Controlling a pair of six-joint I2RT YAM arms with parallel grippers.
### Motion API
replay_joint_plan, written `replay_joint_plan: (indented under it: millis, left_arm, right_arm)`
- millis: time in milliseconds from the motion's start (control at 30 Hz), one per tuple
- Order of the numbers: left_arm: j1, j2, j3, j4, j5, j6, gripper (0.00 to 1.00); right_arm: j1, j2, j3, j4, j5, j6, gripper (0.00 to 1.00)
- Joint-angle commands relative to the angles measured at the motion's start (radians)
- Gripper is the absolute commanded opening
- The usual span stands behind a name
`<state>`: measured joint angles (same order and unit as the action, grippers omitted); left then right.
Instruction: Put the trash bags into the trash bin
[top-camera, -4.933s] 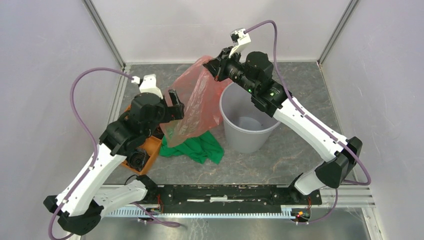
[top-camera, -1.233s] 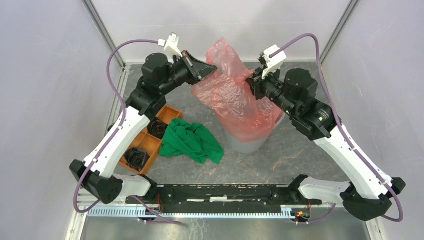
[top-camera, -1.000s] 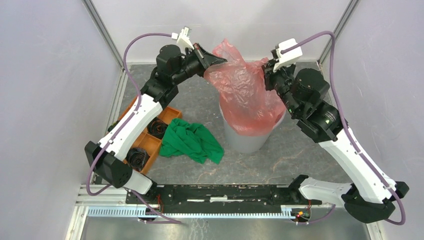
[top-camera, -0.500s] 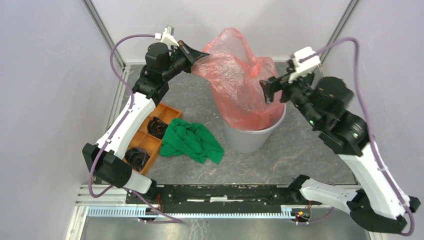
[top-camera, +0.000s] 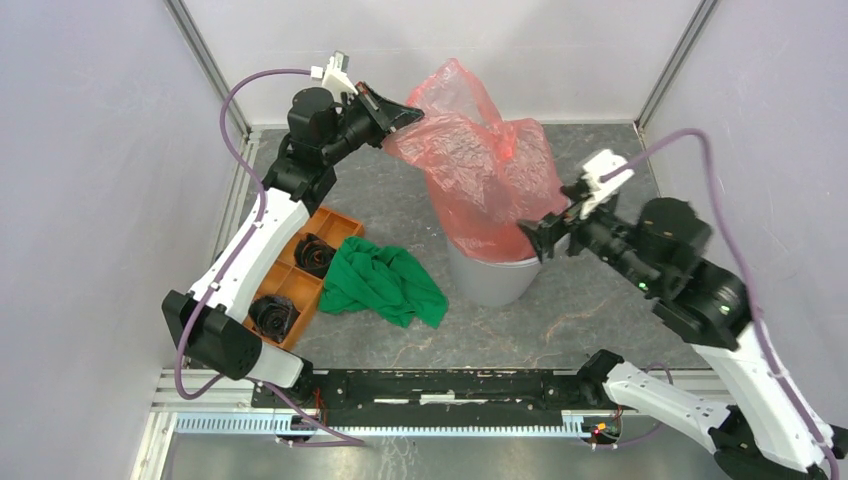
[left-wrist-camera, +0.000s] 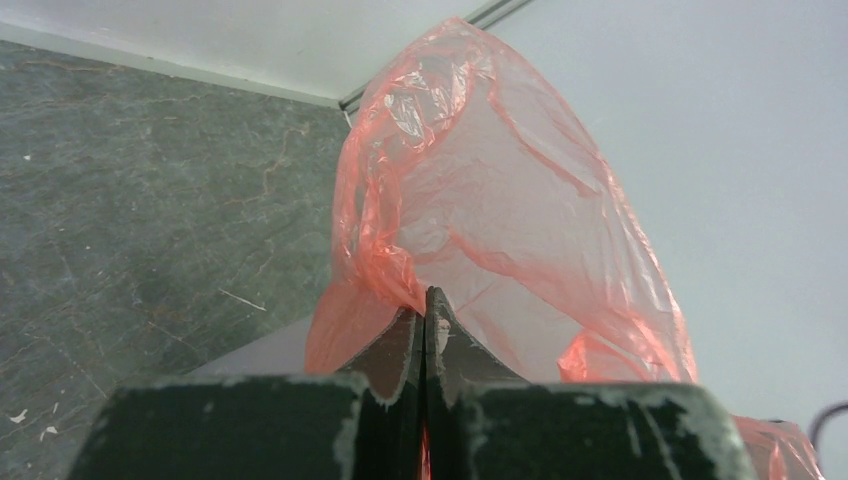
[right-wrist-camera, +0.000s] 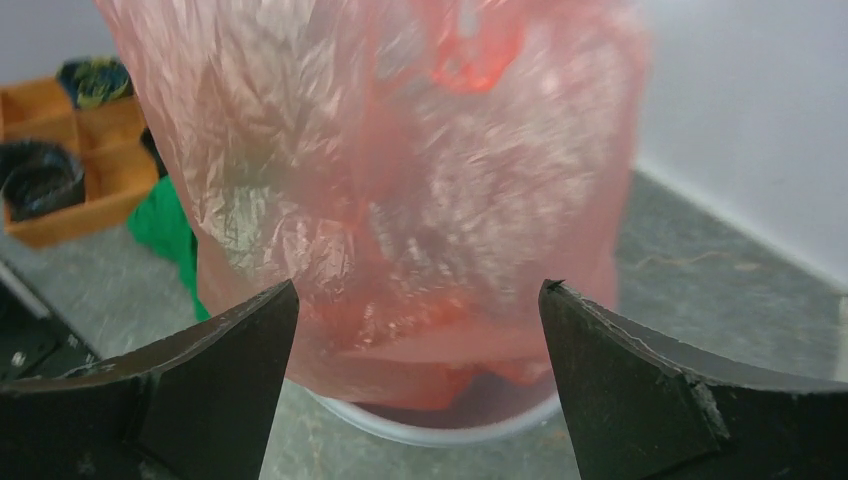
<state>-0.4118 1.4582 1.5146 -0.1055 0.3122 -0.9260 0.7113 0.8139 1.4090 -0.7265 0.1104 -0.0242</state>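
A large crinkly red-pink trash bag (top-camera: 478, 170) stands billowed up out of the grey-white trash bin (top-camera: 490, 280), its lower part inside the rim. My left gripper (top-camera: 408, 112) is shut on the bag's upper left edge and holds it high; in the left wrist view the film (left-wrist-camera: 500, 230) bunches at the closed tips of that gripper (left-wrist-camera: 426, 297). My right gripper (top-camera: 535, 238) is open beside the bin's right rim, clear of the bag. In the right wrist view this gripper (right-wrist-camera: 420, 295) has its jaws wide apart, with the bag (right-wrist-camera: 400, 170) and bin rim (right-wrist-camera: 440, 425) between and beyond them.
A green cloth (top-camera: 385, 283) lies on the table left of the bin. Further left an orange compartment tray (top-camera: 300, 285) holds black rolls (top-camera: 272, 315). Enclosure walls stand close behind the bag, and a corner post (top-camera: 660, 65) rises at the back right.
My right gripper let go of the bag, opened wide and drew back and down to the bin's right side. The bag's lower part went into the bin. The left gripper closed on the bag and moved up.
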Motion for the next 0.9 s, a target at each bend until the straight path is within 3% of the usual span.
replay_joint_plan:
  millis: [0, 133, 200, 367, 633, 867]
  left_arm:
    - [-0.003, -0.046, -0.025, 0.101, 0.073, -0.045, 0.02]
    - [-0.003, -0.059, -0.040, 0.102, 0.102, -0.056, 0.02]
    - [-0.003, -0.072, -0.039, 0.084, 0.113, -0.037, 0.02]
    - [-0.005, -0.090, -0.037, 0.038, 0.141, 0.019, 0.02]
    - [-0.049, -0.085, -0.111, 0.141, 0.169, -0.025, 0.02]
    - [-0.055, -0.129, -0.102, 0.017, 0.086, 0.061, 0.02]
  right_arm:
    - [0.000, 0.044, -0.161, 0.167, -0.160, 0.064, 0.98]
    - [0.001, 0.122, -0.259, 0.344, -0.078, 0.102, 0.90]
    - [0.001, 0.177, -0.266, 0.357, 0.017, 0.074, 0.83]
    - [0.001, 0.269, -0.287, 0.305, 0.177, 0.038, 0.79]
    - [0.000, 0.286, -0.374, 0.337, 0.158, 0.038, 0.81]
    - [0.000, 0.343, -0.401, 0.394, -0.048, 0.090, 0.79]
